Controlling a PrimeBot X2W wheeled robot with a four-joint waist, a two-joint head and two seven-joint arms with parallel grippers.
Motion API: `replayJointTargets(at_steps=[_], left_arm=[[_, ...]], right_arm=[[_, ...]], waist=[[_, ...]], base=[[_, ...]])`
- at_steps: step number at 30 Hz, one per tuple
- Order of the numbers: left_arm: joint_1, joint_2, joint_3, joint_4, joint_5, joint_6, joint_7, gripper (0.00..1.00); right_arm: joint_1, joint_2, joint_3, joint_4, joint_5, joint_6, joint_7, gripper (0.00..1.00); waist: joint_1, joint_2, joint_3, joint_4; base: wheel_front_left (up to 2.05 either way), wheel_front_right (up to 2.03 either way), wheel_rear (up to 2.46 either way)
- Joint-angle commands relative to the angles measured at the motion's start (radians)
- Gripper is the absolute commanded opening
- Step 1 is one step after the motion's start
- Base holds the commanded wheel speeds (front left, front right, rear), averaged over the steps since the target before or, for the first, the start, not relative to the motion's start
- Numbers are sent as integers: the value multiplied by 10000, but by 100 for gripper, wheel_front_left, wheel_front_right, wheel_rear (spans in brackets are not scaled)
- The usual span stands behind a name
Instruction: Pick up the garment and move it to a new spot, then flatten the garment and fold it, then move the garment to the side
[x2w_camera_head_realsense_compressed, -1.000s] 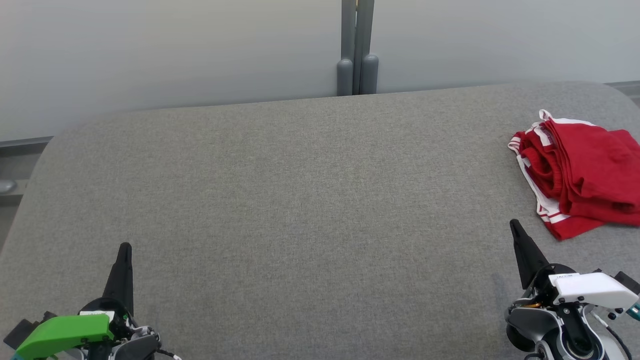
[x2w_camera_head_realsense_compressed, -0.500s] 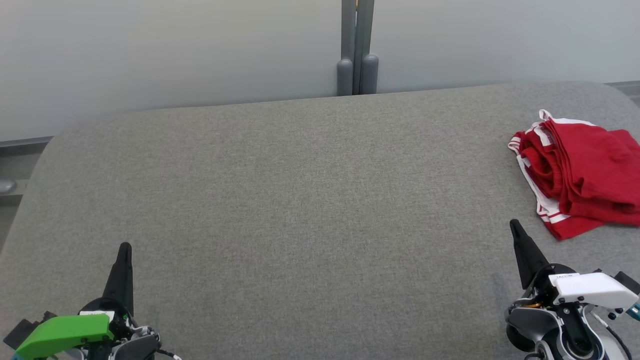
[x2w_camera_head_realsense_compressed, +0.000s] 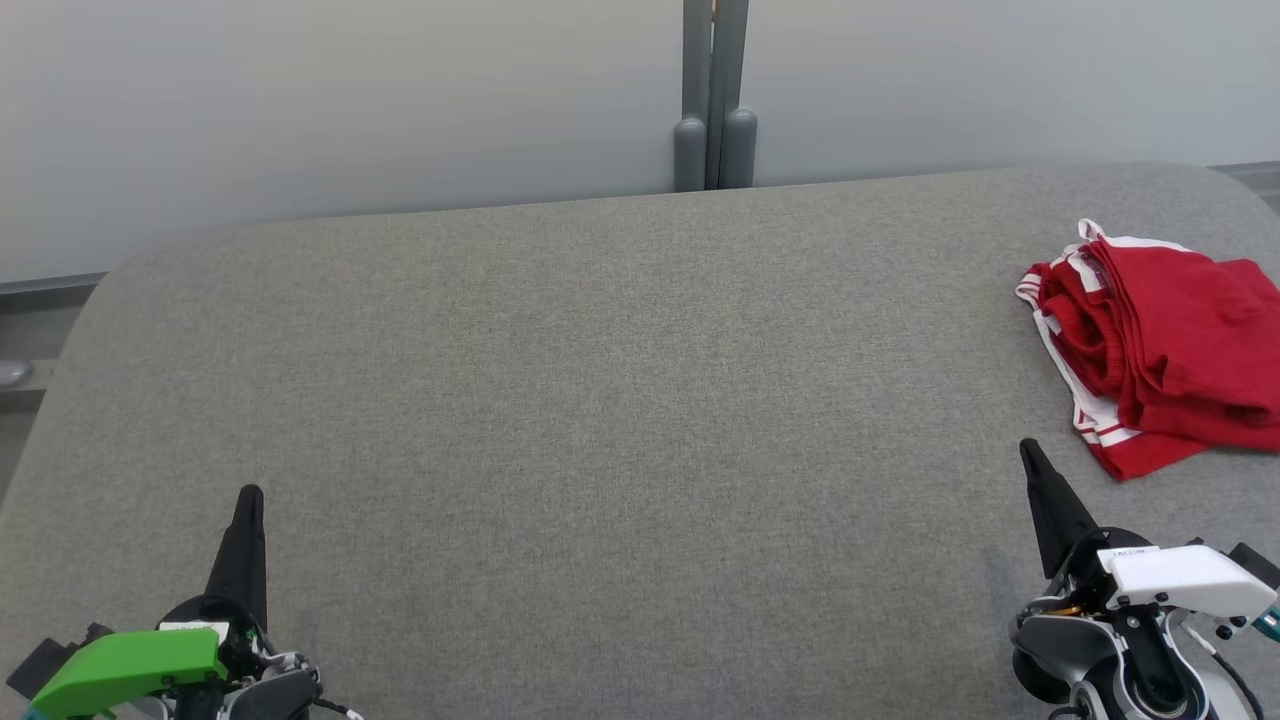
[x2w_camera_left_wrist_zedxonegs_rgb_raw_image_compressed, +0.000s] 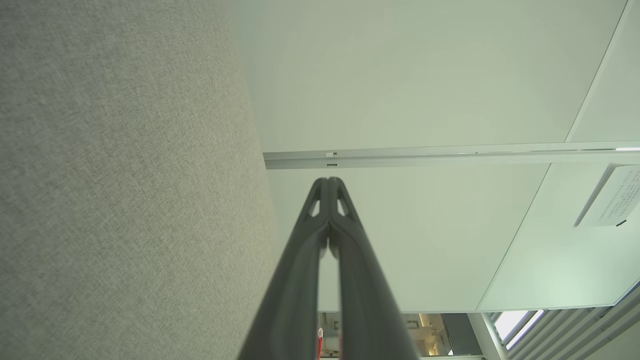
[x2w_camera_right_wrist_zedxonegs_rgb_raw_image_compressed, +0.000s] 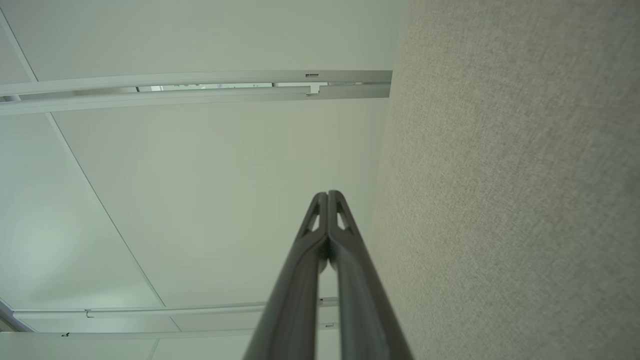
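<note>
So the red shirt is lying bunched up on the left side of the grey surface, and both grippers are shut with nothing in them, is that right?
Not quite: the head view shows the shirt bunched on the right side of the surface, just beyond the right gripper. The rest holds: it and the left gripper are shut and empty.

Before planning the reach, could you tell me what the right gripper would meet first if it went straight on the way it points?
Probably the pale wall: the right gripper, shut, aims left of the red shirt, along the grey table. Depth is unclear.
</note>
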Motion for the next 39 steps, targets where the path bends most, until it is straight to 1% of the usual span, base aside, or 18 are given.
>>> replayJointTargets(at_steps=[1, 39], left_arm=[[-136, 69, 39, -24, -36, -52, 8, 0], [-136, 70, 39, -25, -36, -52, 7, 0]], right_arm=[[100, -45, -15, -46, 46, 7, 46, 0], [99, -45, -14, -46, 47, 7, 45, 0]], waist=[[0, 0, 0, 0], [0, 0, 0, 0]], base=[[0, 0, 0], [0, 0, 0]])
